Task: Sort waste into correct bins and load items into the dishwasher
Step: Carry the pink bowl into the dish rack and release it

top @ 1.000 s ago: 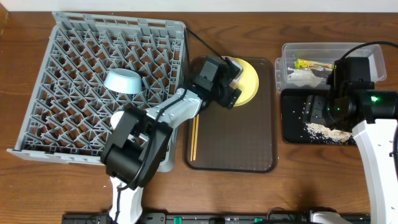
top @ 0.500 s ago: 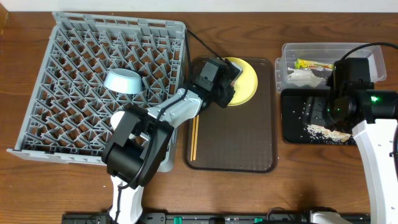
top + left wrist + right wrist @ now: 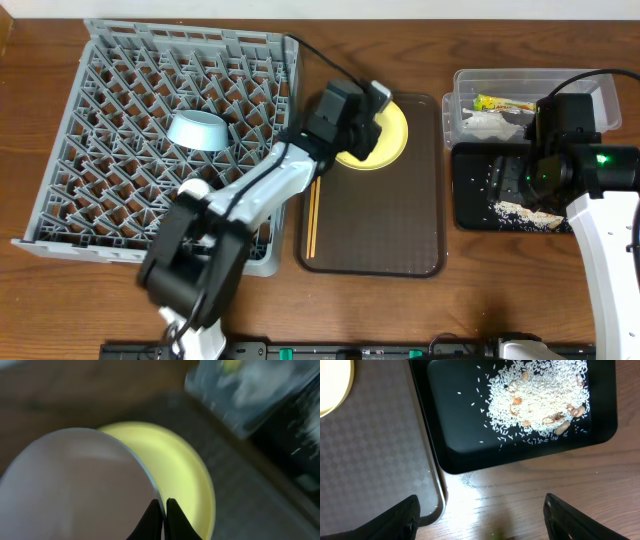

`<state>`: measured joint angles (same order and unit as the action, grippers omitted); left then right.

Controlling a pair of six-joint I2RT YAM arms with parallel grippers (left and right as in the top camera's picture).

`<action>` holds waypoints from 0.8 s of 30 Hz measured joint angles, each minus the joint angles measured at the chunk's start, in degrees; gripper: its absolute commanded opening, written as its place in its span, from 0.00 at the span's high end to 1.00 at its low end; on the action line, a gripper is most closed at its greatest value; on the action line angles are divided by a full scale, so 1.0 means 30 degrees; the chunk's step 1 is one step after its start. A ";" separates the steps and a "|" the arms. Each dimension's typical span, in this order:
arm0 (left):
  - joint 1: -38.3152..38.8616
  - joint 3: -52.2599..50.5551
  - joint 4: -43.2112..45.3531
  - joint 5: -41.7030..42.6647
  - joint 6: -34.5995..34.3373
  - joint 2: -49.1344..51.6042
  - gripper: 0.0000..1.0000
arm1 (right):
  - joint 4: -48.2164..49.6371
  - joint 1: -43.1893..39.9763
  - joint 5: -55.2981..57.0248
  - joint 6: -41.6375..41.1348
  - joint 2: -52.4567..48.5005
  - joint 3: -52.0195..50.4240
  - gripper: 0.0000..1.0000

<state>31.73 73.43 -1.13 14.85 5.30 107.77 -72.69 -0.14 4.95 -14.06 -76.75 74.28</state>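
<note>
**Waste sorted, dishwasher loading partly done**

Wrapper (image 3: pixel 505 102) and tissue (image 3: pixel 485 122) are seen in the clear tub (image 3: pixel 600 85), and rice (image 3: pixel 540 395) in the black tray (image 3: pixel 455 440). The light blue bowl (image 3: pixel 197 130) is in the rack (image 3: pixel 120 60). The pink bowl (image 3: pixel 75 485) is clamped at its rim by the left gripper (image 3: pixel 161 510), over the yellow plate (image 3: pixel 395 135). Plate and chopsticks (image 3: pixel 312 222) are left to load. The right gripper (image 3: pixel 485 510) is spread apart and empty.

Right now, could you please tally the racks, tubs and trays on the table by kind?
Grey dish rack: 1
Clear tub: 1
Trays: 2, the black tray and the brown tray
Total: 4
</note>
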 measured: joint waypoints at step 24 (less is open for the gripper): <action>-1.2852 0.0000 0.0852 1.3763 -1.2444 -0.3738 0.94 | 0.0000 0.0000 0.0000 0.0080 0.0000 0.0000 0.23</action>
<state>-6.83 73.43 1.43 56.14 -32.03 96.55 -72.69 -0.14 4.95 -13.82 -76.75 74.28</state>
